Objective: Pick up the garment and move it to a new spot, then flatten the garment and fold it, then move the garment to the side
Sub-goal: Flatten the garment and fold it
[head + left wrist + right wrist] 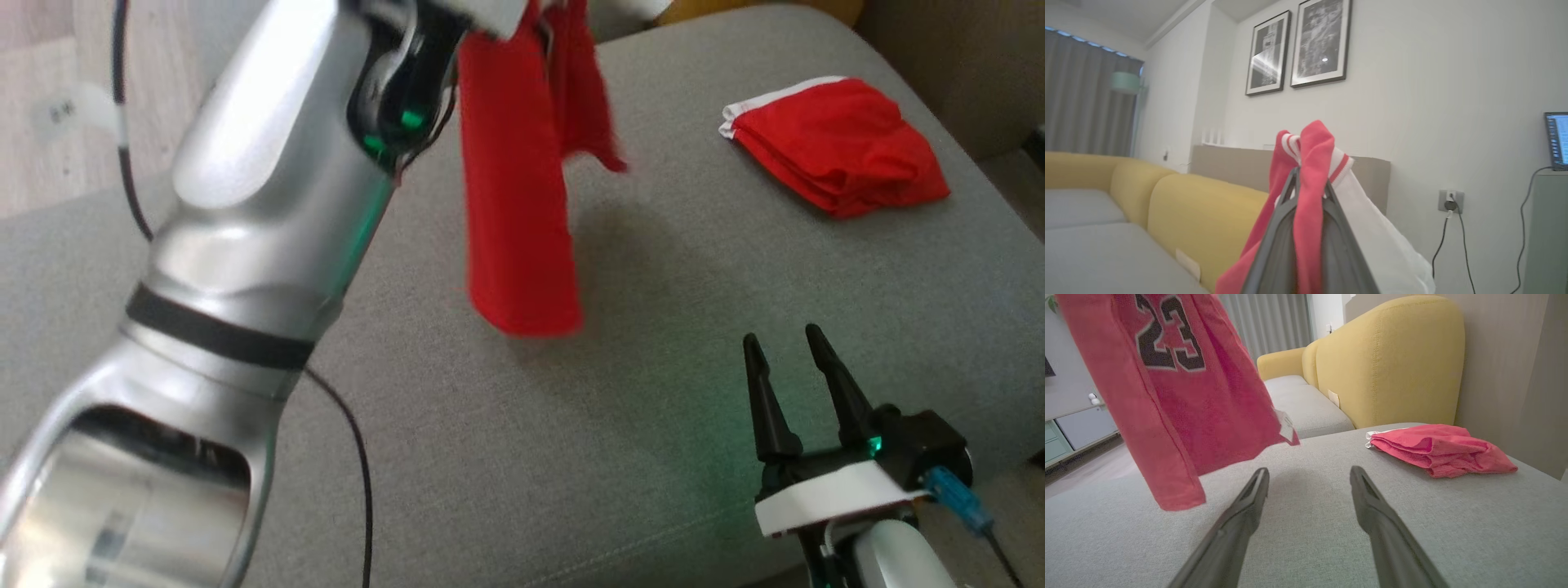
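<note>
A red garment (514,188) with the number 23 on it (1180,396) hangs in the air above the grey cushion (571,425). Red and white fabric (1310,171) is pinched between the fingers of my left gripper (1306,179), which is shut on it; the raised silver left arm (245,212) runs up the head view's left side. Low at the right, my right gripper (784,347) hovers just above the cushion with its jaws open and nothing between them, to the right of the hanging cloth (1306,475).
A second red garment (833,143) with white trim lies folded at the cushion's far right (1437,447). A yellow sofa back (1392,359) rises behind it. A black cable (351,441) trails across the cushion beside my left arm.
</note>
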Controlling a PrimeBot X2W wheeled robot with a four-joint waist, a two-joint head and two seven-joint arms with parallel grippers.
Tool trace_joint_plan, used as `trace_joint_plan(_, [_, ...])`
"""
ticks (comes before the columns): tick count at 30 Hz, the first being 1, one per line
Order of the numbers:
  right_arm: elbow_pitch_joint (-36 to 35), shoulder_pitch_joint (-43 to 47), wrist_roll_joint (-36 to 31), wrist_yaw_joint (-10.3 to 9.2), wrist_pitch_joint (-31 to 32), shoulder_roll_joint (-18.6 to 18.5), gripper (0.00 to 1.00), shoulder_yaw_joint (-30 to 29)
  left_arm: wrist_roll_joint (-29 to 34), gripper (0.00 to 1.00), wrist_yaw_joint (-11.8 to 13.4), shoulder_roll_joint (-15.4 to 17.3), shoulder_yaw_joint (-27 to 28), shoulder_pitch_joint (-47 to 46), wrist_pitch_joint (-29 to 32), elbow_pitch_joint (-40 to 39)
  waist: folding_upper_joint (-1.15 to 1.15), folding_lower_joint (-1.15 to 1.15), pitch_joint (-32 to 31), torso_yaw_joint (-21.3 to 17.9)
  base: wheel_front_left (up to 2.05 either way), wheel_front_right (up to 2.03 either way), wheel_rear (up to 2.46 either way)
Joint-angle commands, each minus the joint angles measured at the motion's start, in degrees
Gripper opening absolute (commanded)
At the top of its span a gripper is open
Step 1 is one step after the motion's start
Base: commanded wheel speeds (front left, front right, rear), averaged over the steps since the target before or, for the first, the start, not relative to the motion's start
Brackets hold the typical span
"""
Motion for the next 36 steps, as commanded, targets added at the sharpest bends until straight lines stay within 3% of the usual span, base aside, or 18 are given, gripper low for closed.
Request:
trace_joint_plan(1, [-1.8,-1.3,-0.1,-0.05,-0.2,0.3,1.0,1.0,-0.5,0.0,0.4,1.4,1.9,0.7,-0.3,-0.4,0.0,0.0,-0.3,0.5,0.0,0.0,0.0])
trace_joint_plan(7, [-2.4,-0.9,0.7,-0.05,-0.2,0.4,1.0,1.4,-2.3,0.0,2.7,3.2,4.7,16.3,-0.6,4.4,0.0,0.0,0.9,2.3,0.0,0.0,0.0])
trace_joint_plan(14, [-2.4,-0.2,-0.2,-0.05,-0.2,0.4,1.0,0.3,3.3,0.0,5.4,5.3,16.0,38.4,-0.7,-5.3,0.0,0.0,1.9,5.3,0.0,0.0,0.0])
trace_joint_plan(20, [-2.7,-0.1,-1.1,-0.05,-0.2,0.0,1.0,0.1,9.6,0.0,3.6,3.0,25.1,52.3,-0.7,-14.4,0.0,0.0,2.8,8.6,0.0,0.0,0.0])
trace_joint_plan(25, [-2.8,-0.1,-1.5,-0.05,-0.2,-0.3,1.0,0.4,13.8,0.0,3.1,1.7,27.8,58.1,-0.7,-16.5,0.0,0.0,2.8,10.6,0.0,0.0,0.0])
trace_joint_plan(26, [-2.8,-0.1,-1.4,-0.05,-0.2,-0.4,1.0,0.5,14.8,0.34,3.4,1.6,27.6,58.9,-0.7,-16.1,0.0,0.0,2.7,10.9,0.0,0.0,0.0])
trace_joint_plan(27, [-2.7,-0.1,-1.4,-0.05,-0.2,-0.5,1.0,0.5,15.5,1.0,3.8,1.5,27.3,59.6,-0.7,-15.5,0.0,0.0,2.7,11.2,0.0,0.0,0.0])
trace_joint_plan(33, [-2.5,0.5,-1.3,-0.05,-0.2,-0.7,1.0,0.8,24.8,1.0,8.2,1.5,26.2,62.5,-0.7,-16.5,0.0,0.0,1.9,11.9,0.0,0.0,0.0])
trace_joint_plan(36, [-2.4,0.8,-1.3,-0.05,-0.2,-0.7,1.0,0.9,31.4,1.0,8.7,3.1,24.3,63.1,-0.7,-18.9,0.0,0.0,1.7,11.9,0.0,0.0,0.0])
